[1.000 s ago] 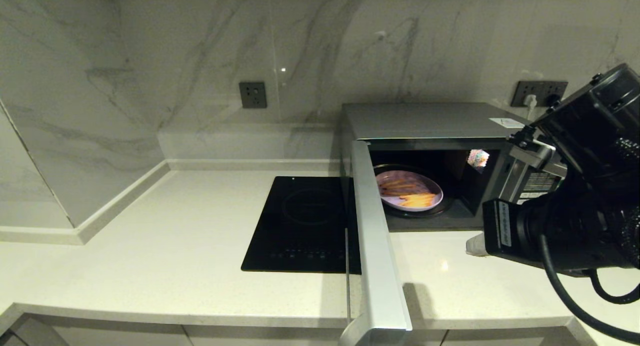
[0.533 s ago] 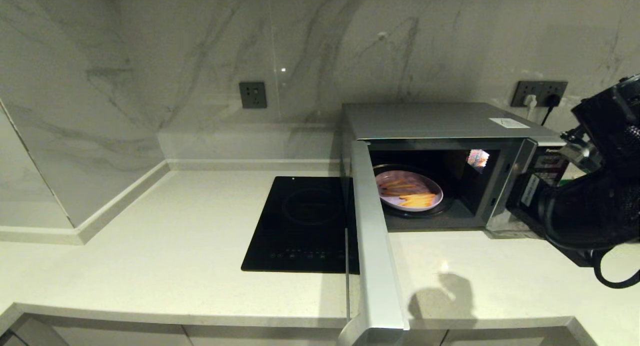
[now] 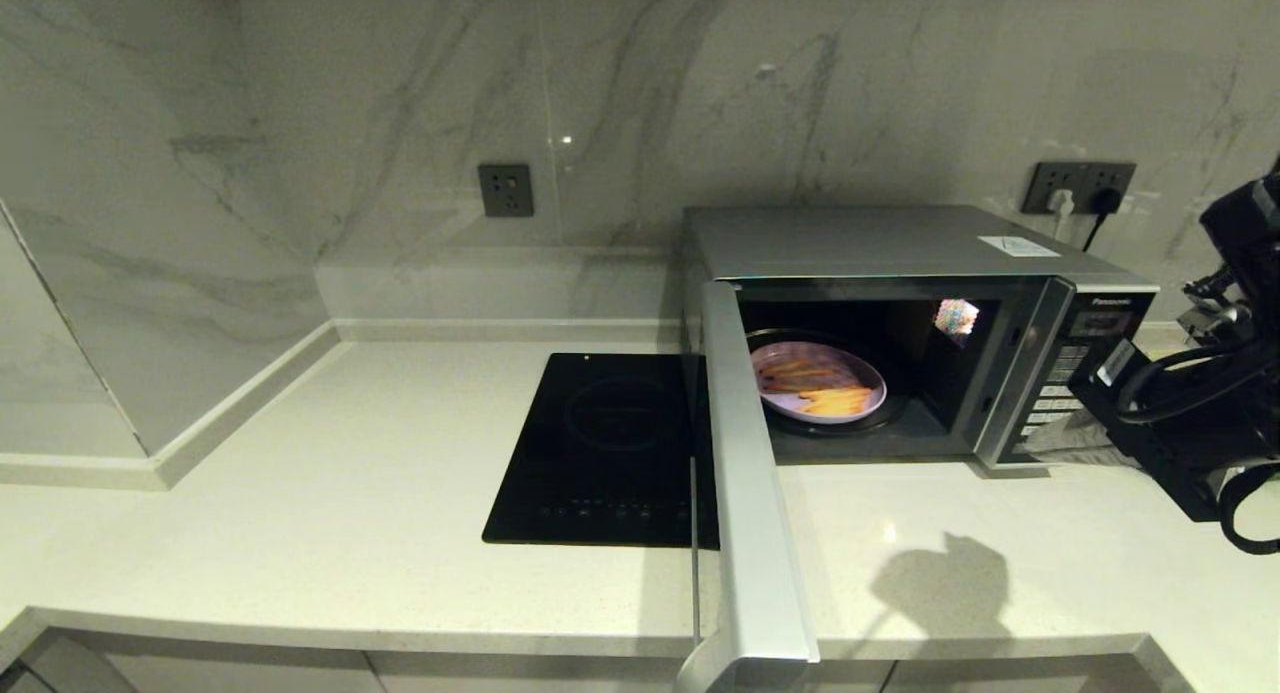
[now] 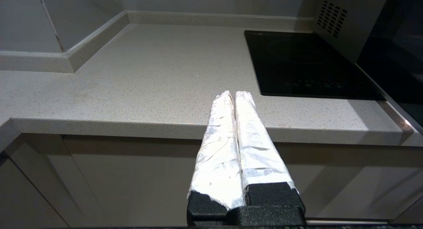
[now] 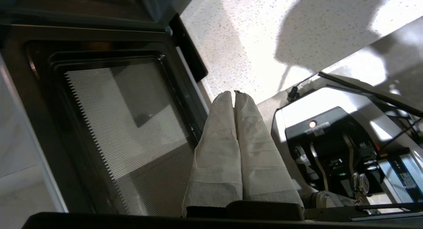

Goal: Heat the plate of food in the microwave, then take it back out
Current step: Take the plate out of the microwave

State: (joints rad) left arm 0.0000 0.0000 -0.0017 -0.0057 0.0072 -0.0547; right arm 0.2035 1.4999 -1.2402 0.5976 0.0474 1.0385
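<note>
Right gripper (image 5: 234,93): cloth-wrapped fingers pressed together, nothing held; positioned above the counter in front of the open oven, pointing down at the inner face of the door (image 5: 125,123). Arm body seen at the right edge of the head view, beside the keypad panel (image 3: 1065,393), clear of the cavity opening; probably turning to reach in for the plate.

Left gripper (image 4: 235,96): foil-wrapped fingers closed together, empty, parked low in front of the counter edge (image 4: 132,126), well apart from the hob (image 3: 610,448).

Plate of food (image 3: 818,381): seated on the turntable inside the microwave (image 3: 870,238), fries on top. Door (image 3: 750,493) swung fully open toward the robot; heating judged already done.
</note>
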